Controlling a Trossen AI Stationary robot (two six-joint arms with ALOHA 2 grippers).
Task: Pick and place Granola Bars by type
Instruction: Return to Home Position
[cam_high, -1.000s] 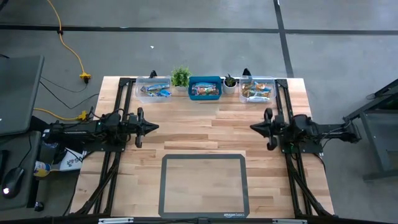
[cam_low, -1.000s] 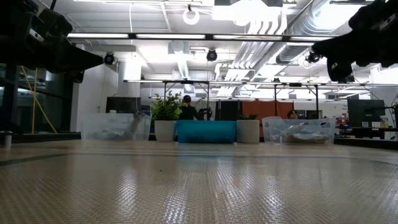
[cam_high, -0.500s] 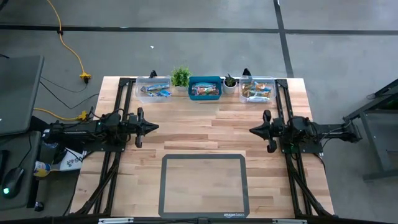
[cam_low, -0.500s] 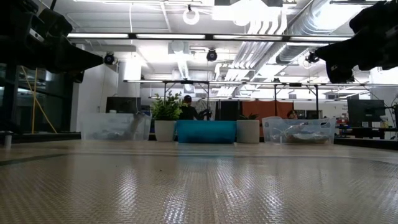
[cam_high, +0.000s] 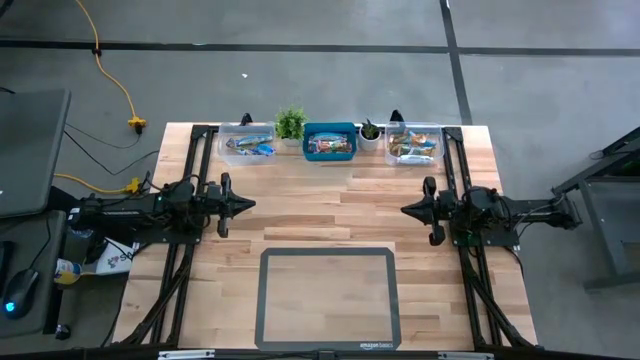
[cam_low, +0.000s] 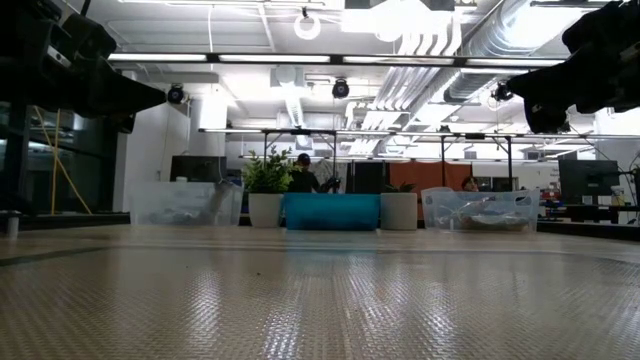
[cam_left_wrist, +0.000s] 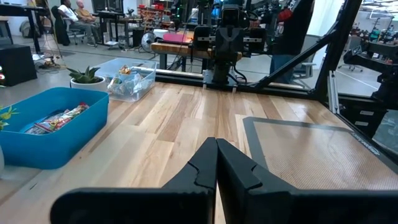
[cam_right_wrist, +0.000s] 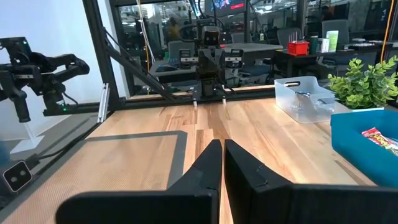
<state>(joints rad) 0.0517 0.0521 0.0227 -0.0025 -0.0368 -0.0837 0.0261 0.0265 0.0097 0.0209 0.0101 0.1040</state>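
bare tabletop (cam_high: 320, 215), bins (cam_high: 329, 126) lining far edge

Tabletop of pale wooden planks (cam_high: 330, 215): smooth, satin sheen. Grey rectangular mat with dark border (cam_high: 328, 298), lower centre: matt, fine woven texture. Left transparent plastic bin (cam_high: 246, 126) and right transparent plastic bin (cam_high: 415, 126), upper centre: glossy. Opaque blue plastic bin (cam_high: 330, 126) between them: smooth. Wrapped granola bars (cam_high: 330, 147): shiny film.

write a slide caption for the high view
Granola bars in three bins along the far edge of the table; left gripper and right gripper shut and empty at the sides.
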